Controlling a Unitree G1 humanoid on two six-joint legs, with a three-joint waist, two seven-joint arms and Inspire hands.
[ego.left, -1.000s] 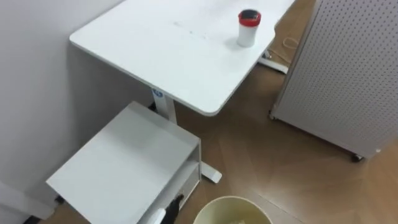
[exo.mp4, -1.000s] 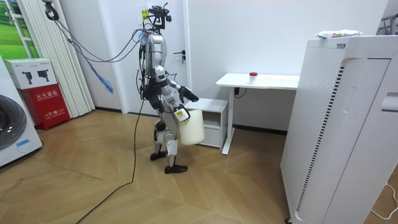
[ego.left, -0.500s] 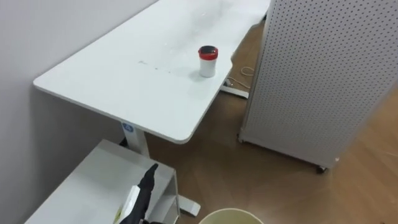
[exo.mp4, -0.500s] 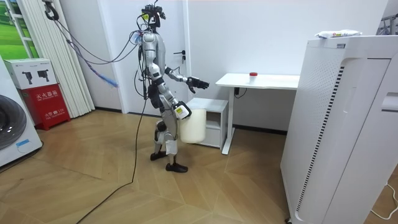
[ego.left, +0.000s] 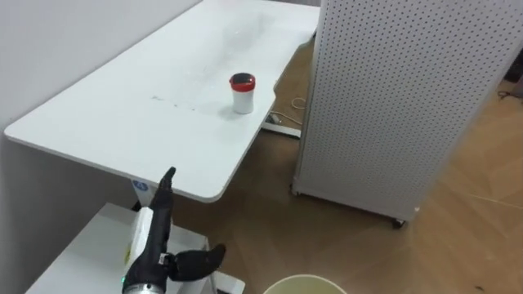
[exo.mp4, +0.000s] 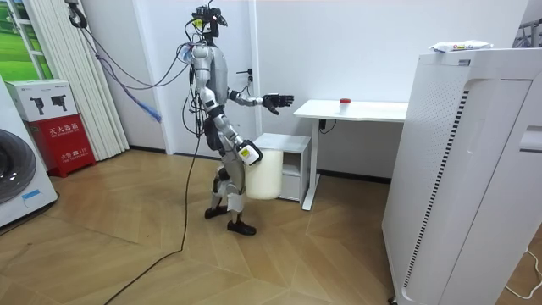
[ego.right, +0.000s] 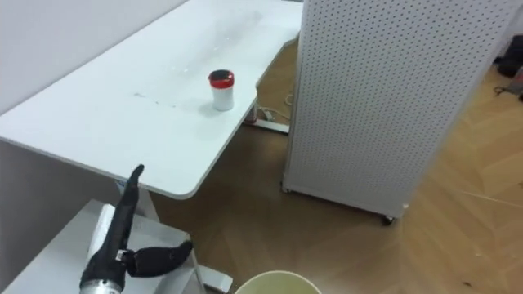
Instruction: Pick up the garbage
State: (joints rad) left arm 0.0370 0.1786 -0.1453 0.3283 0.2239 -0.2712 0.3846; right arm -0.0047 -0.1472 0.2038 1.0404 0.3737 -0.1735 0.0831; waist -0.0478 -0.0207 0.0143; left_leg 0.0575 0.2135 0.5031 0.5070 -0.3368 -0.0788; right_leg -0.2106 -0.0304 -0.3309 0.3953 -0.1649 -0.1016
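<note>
A small white cup with a red lid [ego.left: 242, 92] stands upright on the white desk [ego.left: 122, 122], near its right edge. My left hand [ego.left: 153, 242] reaches out over the desk's near corner, open, fingers straight and thumb out to the side, well short of the cup. In the room view that hand [exo.mp4: 276, 102] is held out at desk height towards the cup [exo.mp4: 345, 102]. A cream bin [exo.mp4: 262, 174] hangs off the floor at my side, with my right hand [exo.mp4: 246, 153] at its rim. The bin's rim [ego.left: 306, 283] shows at the bottom edge.
A tall white perforated cabinet [ego.left: 392, 106] stands close to the desk's right end, with a strip of wood floor between them. A low white shelf unit [ego.left: 78, 257] sits under the desk's near end. A thin cable [ego.left: 288, 104] lies by the desk's foot.
I have straightened up and my left arm has risen from my side out towards the desk. The eye view has swung right, so the cup and desk sit further left.
</note>
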